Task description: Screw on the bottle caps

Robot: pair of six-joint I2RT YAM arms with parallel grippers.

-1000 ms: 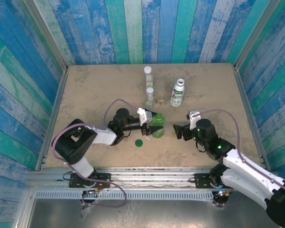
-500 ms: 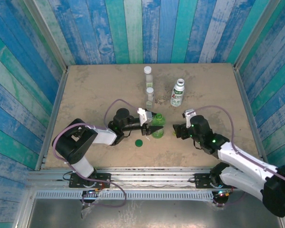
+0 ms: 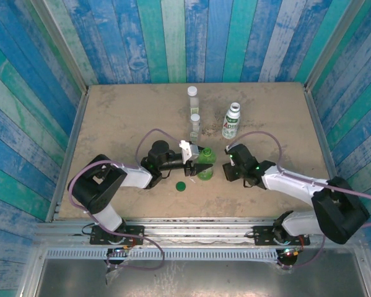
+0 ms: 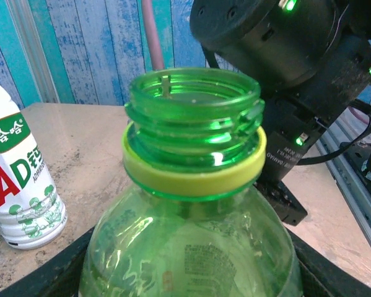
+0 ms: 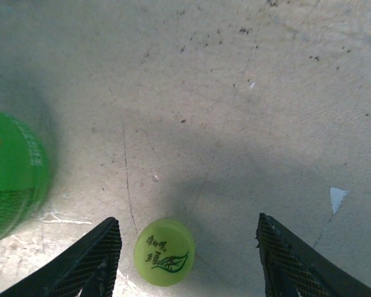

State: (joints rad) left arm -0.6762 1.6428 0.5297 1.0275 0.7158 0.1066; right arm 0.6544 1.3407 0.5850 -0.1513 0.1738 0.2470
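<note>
The green translucent bottle [image 3: 205, 162] stands upright at mid-table, its threaded neck [image 4: 194, 111] open above a yellow-green ring. My left gripper [image 3: 196, 166] is shut on the bottle's body, with black fingers [image 4: 46, 278] showing at both sides. A yellow-green cap [image 5: 163, 250] with a leaf print lies flat on the table. My right gripper [image 5: 188, 266] hangs open above it; the cap lies nearer the left finger [image 5: 98, 260] and touches neither. The right gripper [image 3: 230, 166] sits just right of the green bottle [image 5: 12, 179]. A dark green cap [image 3: 181, 185] lies in front of the bottle.
A white bottle with a green-and-red label [image 3: 232, 122] stands behind the right gripper and also shows at the left wrist view's left edge [image 4: 18, 179]. Two small clear bottles [image 3: 192, 96] [image 3: 195, 124] with white tops stand farther back. Painted plank walls enclose the table.
My right arm has swung left and down beside the green bottle, and its jaws have narrowed around the yellow-green cap. The left gripper and bottle have stayed put.
</note>
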